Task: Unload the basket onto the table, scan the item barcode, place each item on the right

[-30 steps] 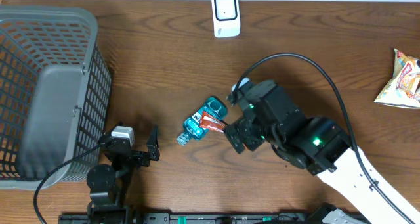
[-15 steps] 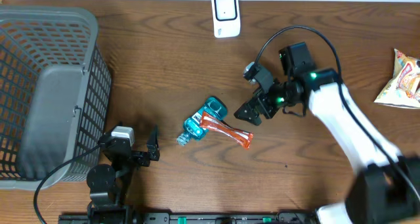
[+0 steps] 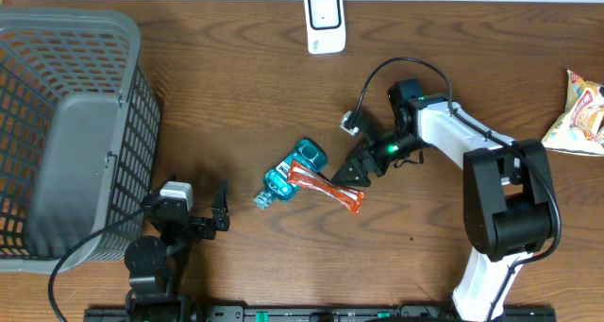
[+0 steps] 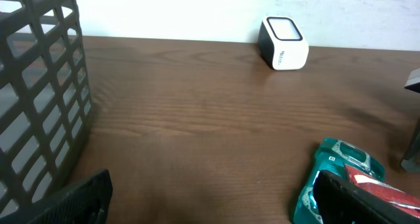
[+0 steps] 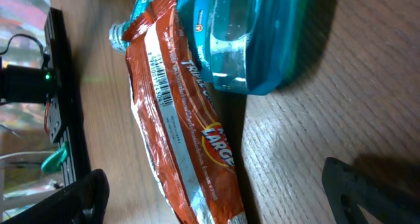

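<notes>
At lower left, the left gripper (image 3: 193, 218) is open and empty. Centrally, the orange-red foil snack packet (image 3: 326, 188) lies across the teal translucent plastic bottle (image 3: 293, 174), barcode (image 5: 161, 73) upward. Just beside it, the open, empty right gripper (image 3: 361, 166) should grasp the packet's end, clear of the barcode.

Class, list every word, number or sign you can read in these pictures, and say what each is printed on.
"LARGE": on the red packet.
Digits along the barcode on that packet: too small to read.
Other white print on the packet: blurred.
Label on the blue bottle: too small to read.
Print on the side of the scanner: too small to read.
Print on the snack bag: blurred.
</notes>
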You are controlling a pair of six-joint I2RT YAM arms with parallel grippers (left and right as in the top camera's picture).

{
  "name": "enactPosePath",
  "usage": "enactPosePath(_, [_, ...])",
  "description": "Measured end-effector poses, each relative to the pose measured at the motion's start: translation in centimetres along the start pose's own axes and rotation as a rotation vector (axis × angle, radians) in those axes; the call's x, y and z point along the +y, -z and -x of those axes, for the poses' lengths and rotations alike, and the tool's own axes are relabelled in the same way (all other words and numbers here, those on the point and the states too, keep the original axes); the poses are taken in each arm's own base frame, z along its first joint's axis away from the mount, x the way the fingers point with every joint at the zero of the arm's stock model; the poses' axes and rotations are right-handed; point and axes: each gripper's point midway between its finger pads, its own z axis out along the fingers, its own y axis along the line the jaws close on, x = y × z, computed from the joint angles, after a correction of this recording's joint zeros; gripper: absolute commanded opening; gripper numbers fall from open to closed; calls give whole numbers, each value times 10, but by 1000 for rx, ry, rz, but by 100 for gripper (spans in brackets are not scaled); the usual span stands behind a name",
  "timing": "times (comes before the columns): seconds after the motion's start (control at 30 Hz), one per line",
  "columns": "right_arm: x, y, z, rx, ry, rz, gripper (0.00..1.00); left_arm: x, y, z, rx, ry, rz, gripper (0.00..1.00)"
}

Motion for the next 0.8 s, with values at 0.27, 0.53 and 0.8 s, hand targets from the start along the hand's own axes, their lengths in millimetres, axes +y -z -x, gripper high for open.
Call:
enactPosePath(0.27, [7, -26, -4, 39, 43, 72, 99, 0, 0, 0, 0, 0, 0, 98])
enactPosePath(0.53, [19, -45, 0, 23, 73, 183, 80, 0, 0, 0, 0, 0, 0, 98])
enactPosePath(0.8, [17, -42, -18, 59, 69, 208, 69, 0, 0, 0, 0, 0, 0, 98])
